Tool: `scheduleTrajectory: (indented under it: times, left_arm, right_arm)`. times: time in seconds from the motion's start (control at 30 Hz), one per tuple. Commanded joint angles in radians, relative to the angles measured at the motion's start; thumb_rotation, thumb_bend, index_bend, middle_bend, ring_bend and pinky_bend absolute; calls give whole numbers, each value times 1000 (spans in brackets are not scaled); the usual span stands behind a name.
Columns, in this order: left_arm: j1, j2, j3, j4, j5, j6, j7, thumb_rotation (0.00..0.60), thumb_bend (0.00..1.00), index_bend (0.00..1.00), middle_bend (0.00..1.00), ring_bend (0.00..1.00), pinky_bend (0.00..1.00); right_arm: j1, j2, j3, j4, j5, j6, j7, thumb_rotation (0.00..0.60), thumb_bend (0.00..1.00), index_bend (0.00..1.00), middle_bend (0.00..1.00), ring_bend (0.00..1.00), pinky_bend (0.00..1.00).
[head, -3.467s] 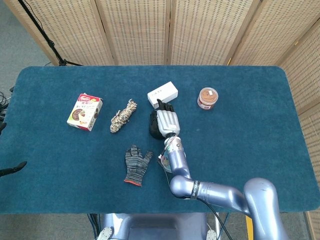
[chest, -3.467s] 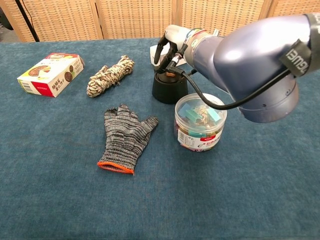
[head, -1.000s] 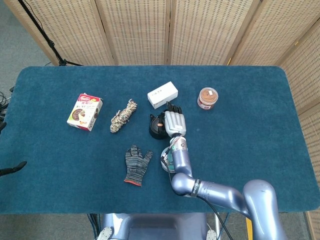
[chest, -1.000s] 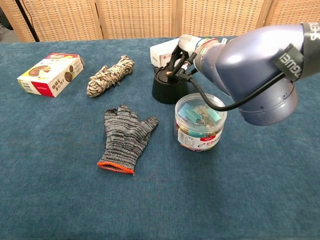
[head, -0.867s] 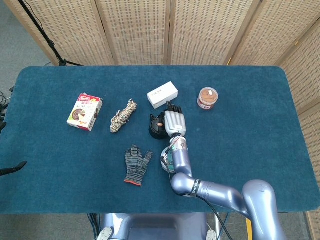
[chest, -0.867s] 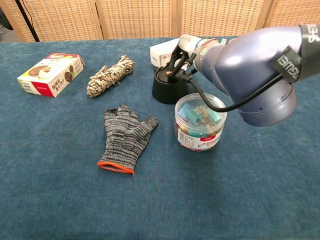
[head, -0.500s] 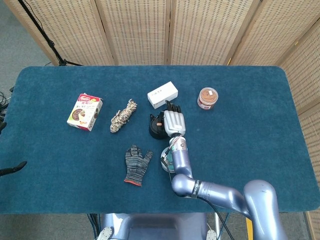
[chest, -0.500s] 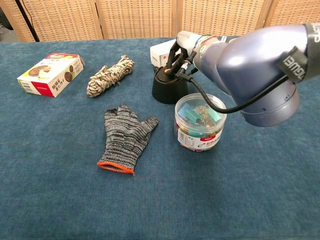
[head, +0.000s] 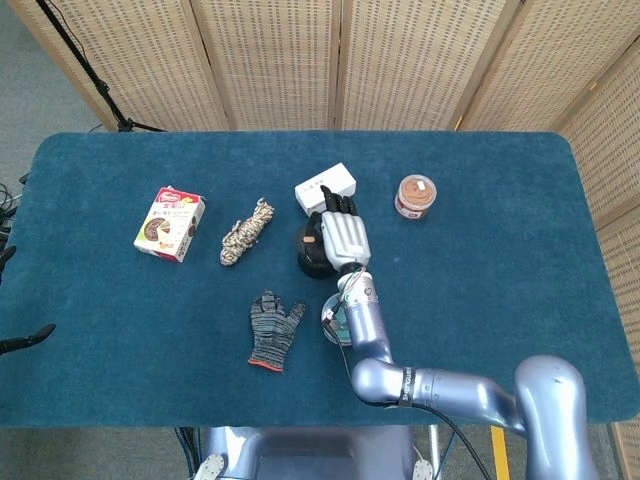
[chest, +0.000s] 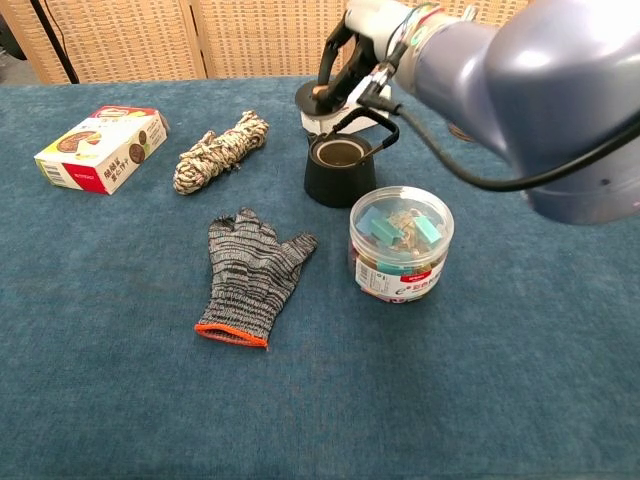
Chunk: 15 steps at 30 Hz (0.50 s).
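Wicker screens stood behind a blue cloth table (head: 480, 190). Right hand (chest: 350, 55) was raised above the black pot (chest: 340, 172) at table centre, fingers clamped on the pot's lid (chest: 312, 95), lid lifted clear and pot open beneath it. White box (head: 324, 187) lay just beyond the pot, clear tub of clips (chest: 401, 255) near and right of it, grey knit glove (chest: 251, 275) near and left. Rope bundle (chest: 220, 150) and snack box (chest: 101, 148) lay further left, small brown jar (head: 416, 196) far right. Left hand open at the far left edge.
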Motion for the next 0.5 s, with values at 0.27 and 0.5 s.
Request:
scheduleTrajectory:
  times: [0.27,0.5]
  left_arm:
    - [6,-2,9,-3,25,15,12,600,0,0,0,0,0]
    - [12,-16,26,-17,61,34,52,600,0,0,0,0,0]
  right_arm:
    - [-158,170,-67,-126,-67,61,65,600,453,619,0,0,0]
    - [-253,182,-160,35,-39,-79,179,600,453,612,0,0,0]
